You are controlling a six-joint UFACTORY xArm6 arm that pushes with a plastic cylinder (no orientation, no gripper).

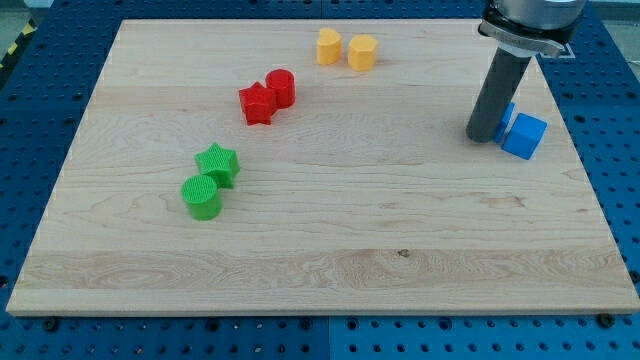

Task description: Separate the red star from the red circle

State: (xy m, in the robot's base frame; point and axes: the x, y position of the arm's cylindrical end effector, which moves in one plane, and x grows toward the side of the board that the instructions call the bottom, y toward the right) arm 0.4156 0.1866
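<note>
My tip (482,136): it stands on the surface (330,250) at the view's right, touching or just beside two blue blocks (522,134), one half hidden behind the rod.
Claw: there is none on this arm, only the rod, so nothing opens, closes or grips.
Red star (257,103): far to the view's left of my tip and a little toward the view's top, touching the red circle (281,87), which sits on its upper-right side.
Others: two yellow blocks (346,49) lie up and left of my tip; a green star (218,163) and green circle (202,196) lie well left and lower.
Step in hand, as I judge it: travel to the red pair, not yet reached.
How to do it well: I would leave the blue blocks undisturbed, pass below the yellow ones, then enter the seam between star and circle and push the star down-left, stopping short of the green star.
</note>
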